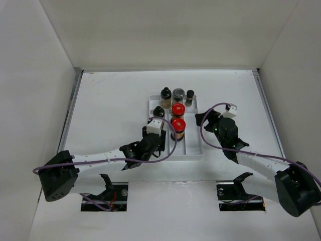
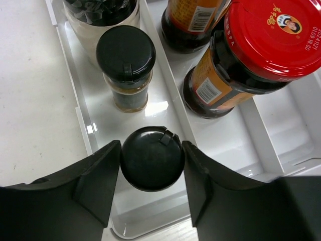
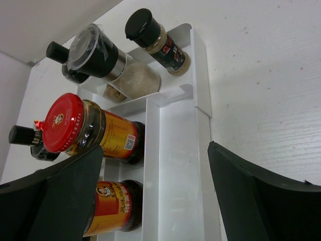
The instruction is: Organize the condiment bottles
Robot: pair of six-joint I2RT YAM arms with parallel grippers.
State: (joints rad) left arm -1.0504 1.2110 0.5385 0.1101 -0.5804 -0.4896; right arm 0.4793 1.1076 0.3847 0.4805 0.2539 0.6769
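In the left wrist view my left gripper is opening around the black cap of a small spice jar, which stands in the left compartment of the white tray near its front end. Another black-capped jar stands just behind it. Two amber red-capped bottles stand in the middle compartment. A grey-lidded jar and two black-capped jars stand at the tray's far end. My right gripper is open and empty by the tray's right edge.
White walls enclose the table on the left, right and back. The tray lies mid-table between the two arms. My left gripper hides the jar between its fingers in the top view. Purple cables loop over both wrists.
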